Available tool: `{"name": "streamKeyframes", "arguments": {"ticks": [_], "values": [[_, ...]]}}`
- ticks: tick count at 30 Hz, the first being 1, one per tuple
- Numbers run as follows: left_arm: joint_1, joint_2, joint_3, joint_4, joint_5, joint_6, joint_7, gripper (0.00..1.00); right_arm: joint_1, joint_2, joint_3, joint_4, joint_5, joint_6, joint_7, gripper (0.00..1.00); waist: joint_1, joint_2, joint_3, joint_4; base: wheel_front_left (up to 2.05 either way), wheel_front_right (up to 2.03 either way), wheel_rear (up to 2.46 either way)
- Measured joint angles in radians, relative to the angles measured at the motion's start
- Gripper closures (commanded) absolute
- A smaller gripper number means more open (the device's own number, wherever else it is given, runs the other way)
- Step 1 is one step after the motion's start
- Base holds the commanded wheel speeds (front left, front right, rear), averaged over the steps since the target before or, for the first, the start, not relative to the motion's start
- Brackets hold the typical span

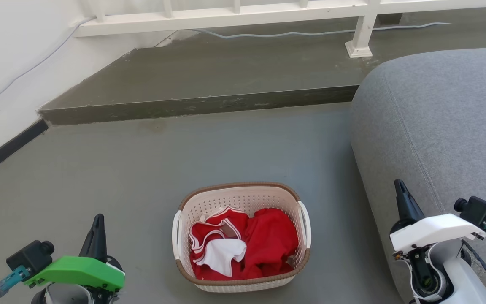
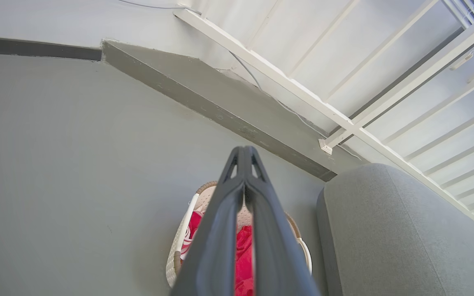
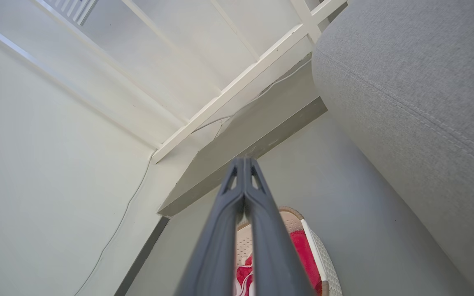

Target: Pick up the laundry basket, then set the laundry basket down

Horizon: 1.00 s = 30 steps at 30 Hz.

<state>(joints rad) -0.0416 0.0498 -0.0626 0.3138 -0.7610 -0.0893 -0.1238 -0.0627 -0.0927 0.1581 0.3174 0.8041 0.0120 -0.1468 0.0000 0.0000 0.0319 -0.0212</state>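
Laundry basket on the grey floor, upright, between the two grippers and touched by neither.

The basket sits low in the middle of the head view, just left of the grey sofa and well short of the raised concrete step under the white railing. Red clothes and a white piece of cloth lie inside it. The left gripper hangs well apart to the basket's left, its jaws closed with the fingers pressed together at the tips. The right gripper is off to the right in front of the sofa, its jaws closed tip to tip as well. Both point toward the step.
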Motion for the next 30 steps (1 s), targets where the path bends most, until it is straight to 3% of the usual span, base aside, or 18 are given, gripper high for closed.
{"name": "streamKeyframes", "arguments": {"ticks": [30], "values": [[-0.002,-0.003,0.066,-0.008,-0.362,-0.017,0.108,1.0,0.0,0.025,-0.126,-0.011,0.35,0.049,0.113,1.0,0.0,0.0,-0.013,0.009,0.0,0.0,0.0]]}}
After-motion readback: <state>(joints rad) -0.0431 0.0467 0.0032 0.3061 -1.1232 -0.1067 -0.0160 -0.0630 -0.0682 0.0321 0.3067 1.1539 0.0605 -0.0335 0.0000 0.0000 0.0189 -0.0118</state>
